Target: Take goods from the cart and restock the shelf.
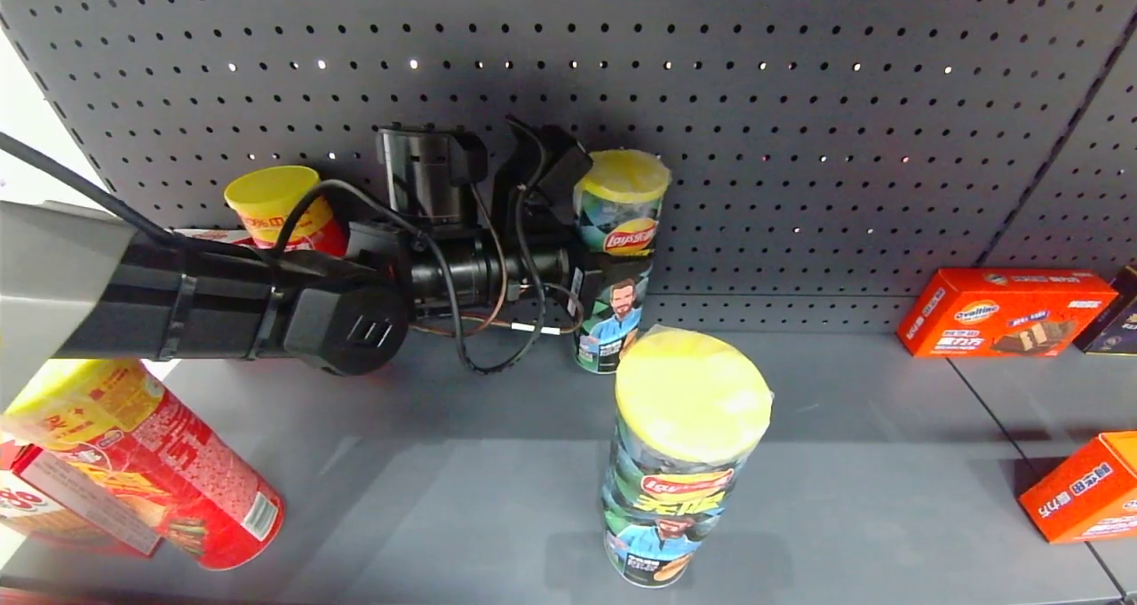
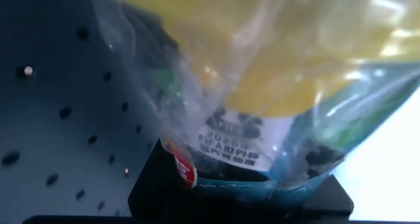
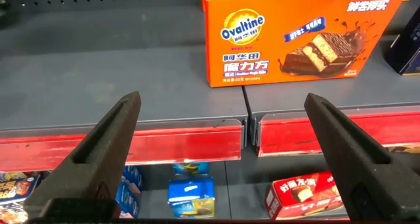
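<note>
My left gripper [image 1: 584, 232] is squeezing a chip can [image 1: 626, 218] that stands at the back of the shelf [image 1: 888, 463], right by the wall. A second can [image 1: 684, 472] is already standing in front of it. My right gripper [image 3: 223, 102] is wide open with nothing in it, so I think I need to let go next and then fetch more goods.

The head camera looks forward and steeply down from close above onto the grey shelf [image 1: 870, 463] and its pegboard wall [image 1: 799, 99]. The left wrist camera sits almost against the rear can [image 1: 617, 258], near the middle of the head view, with pegboard beside it. The right wrist camera looks level from the aisle, between the spread fingers [image 3: 98, 158] of the right tool [image 3: 223, 100], at the orange box [image 3: 289, 33], which lies at 4 o'clock in the head view.
</note>
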